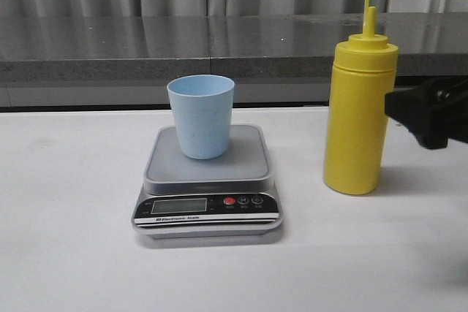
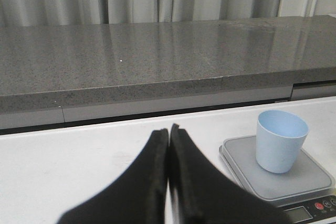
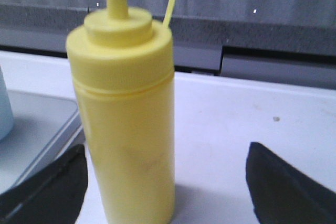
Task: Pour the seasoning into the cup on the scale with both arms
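The seasoning (image 1: 358, 115) bottle is standing upright on the white tabletop (image 1: 66, 202), just to the right of the scale (image 1: 208, 188) and clear of it, yellow body rising well above the cup (image 1: 201, 115). Its cone nozzle is pointing straight up, and the thin cap strap is arcing up beside the nozzle. The cup is sitting upright on the scale's grey platform, mouth open to the ceiling, a little toward the back of the platform from the display. The scale's display and its red button are facing the front camera.

The right tool (image 3: 165, 184) is coming in from the side of the bottle away from the scale; in the right wrist view its two black fingers (image 3: 286, 190) are spread wide, one on each side of the bottle, and neither is touching the yellow plastic. In the front view only its dark tip is showing, level with the bottle's upper body.

The left tool (image 2: 168, 145) is hanging over the tabletop on the far side of the scale from the bottle, its fingers pressed together with nothing between them, well apart from the cup
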Motion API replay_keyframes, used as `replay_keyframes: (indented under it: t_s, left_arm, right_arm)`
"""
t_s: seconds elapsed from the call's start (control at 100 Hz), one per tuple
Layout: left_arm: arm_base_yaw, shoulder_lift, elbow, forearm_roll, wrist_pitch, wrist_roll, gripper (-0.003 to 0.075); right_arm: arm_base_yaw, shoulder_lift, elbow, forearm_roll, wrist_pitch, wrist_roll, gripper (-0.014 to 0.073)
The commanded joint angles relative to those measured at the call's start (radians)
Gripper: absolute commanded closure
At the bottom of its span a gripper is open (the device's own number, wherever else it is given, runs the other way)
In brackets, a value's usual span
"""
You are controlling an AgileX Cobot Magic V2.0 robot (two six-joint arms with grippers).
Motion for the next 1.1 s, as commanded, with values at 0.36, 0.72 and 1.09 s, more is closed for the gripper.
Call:
replay_keyframes:
  t_s: [0.36,0.72,1.09]
  left_arm:
    - [0.0,0.01,-0.028,-0.003,-0.073,0.002,0.0738]
    - [0.0,0.01,-0.028,-0.003,-0.073,0.002,0.0738]
    - [0.0,0.01,-0.028,-0.003,-0.073,0.002,0.0738]
  right_arm:
    - [-0.006,-0.516,-0.005,0.085,0.332,-0.078,-0.0018]
    - [-0.006,-0.911,-0.007,0.093,0.723,-0.17,-0.0018]
    - [-0.006,-1.174,-0.042,0.093,1.054,-0.213,0.0]
